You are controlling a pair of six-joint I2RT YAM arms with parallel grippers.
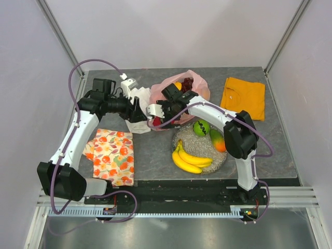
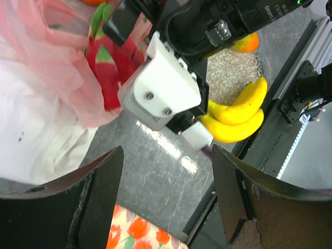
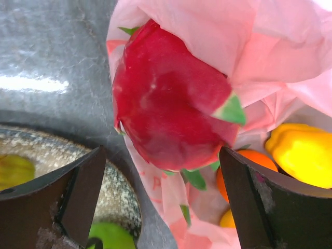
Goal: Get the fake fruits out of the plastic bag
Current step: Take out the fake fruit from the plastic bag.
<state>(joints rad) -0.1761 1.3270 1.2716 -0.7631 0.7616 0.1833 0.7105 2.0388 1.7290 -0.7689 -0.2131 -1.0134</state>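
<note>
The plastic bag lies at the far middle of the table, its mouth turned toward the silver dish, where the banana bunch, green fruit and mango already rest. The dragon fruit sits in that mouth, half draped in pink film, with the orange and yellow fruit deeper in.

The step in hand looks to be closing on the dragon fruit. Done well, the jaws would meet its bare red flank rather than the film (pinched film would drag the whole bag along).

The right arm reaches across from its base. The right gripper is low at the bag's mouth, its fingers spread either side of the fruit and apparently not touching it. The left gripper hangs just beside it, near the white cloth, jaws apart and empty.
</note>
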